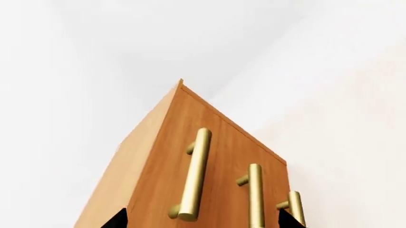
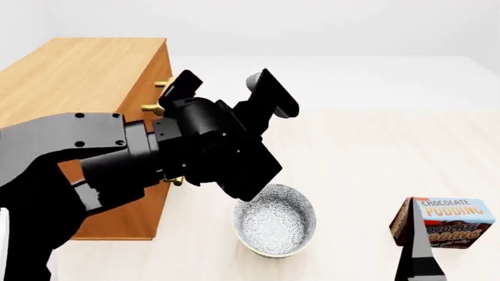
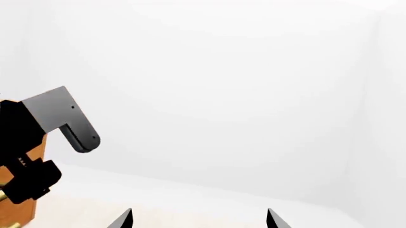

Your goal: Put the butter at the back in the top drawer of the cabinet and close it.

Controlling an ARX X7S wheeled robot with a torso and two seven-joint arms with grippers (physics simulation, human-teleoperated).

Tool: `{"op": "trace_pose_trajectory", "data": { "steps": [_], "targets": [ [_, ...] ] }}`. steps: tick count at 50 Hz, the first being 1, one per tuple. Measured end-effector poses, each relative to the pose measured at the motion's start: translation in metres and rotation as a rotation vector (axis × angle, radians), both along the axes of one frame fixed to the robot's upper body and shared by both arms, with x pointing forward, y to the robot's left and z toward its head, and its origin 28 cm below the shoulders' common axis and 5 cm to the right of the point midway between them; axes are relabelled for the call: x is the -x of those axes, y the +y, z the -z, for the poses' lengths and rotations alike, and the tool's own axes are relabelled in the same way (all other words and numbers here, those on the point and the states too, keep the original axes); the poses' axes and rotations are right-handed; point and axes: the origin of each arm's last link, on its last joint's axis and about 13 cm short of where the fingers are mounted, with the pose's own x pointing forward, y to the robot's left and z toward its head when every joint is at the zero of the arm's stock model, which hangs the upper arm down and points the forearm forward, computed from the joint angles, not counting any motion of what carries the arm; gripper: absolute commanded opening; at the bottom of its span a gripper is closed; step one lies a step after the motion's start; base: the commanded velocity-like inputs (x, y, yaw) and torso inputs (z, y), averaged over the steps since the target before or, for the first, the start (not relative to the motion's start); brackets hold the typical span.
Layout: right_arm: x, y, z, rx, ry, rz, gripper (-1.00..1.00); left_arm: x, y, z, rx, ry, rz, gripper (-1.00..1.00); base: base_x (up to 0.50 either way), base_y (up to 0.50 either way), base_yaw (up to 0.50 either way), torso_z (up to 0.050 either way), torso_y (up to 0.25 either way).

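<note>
The butter is out of view in every frame. The light-brown cabinet [image 2: 86,70] stands at the left, and its three drawers look shut. My left gripper [image 2: 230,88] is open and empty, held in front of the cabinet's upper front. In the left wrist view the left gripper [image 1: 203,219] faces the drawer fronts, with the top drawer [image 1: 161,180] and its brass handle [image 1: 193,175] nearest. My right gripper [image 3: 198,221] is open with nothing between its tips and faces bare white wall. One of its fingers [image 2: 418,257] shows low at the right of the head view.
A patterned white bowl [image 2: 275,219] sits on the floor beside the cabinet, below my left arm. A brown-and-blue Chocolate Pudding box [image 2: 445,222] stands to the right, just behind the right finger. Two lower brass handles [image 1: 255,194] [image 1: 295,209] show on the cabinet front.
</note>
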Motion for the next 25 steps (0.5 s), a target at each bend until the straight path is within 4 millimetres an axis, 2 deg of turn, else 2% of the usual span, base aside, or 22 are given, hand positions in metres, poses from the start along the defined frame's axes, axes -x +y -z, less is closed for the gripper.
{"op": "trace_pose_trajectory", "data": {
  "steps": [9,25],
  "targets": [
    [-0.002,0.0,-0.002,-0.002,0.004,-0.011,1.0,0.026,0.013,-0.011,0.098,-0.06,0.11,1.0,0.0,0.0,0.0,0.0,0.0],
    [-0.01,0.0,-0.008,-0.001,0.01,-0.053,1.0,0.083,0.062,-0.041,0.413,-0.099,0.318,1.0,0.0,0.0,0.0,0.0,0.0]
  ]
}}
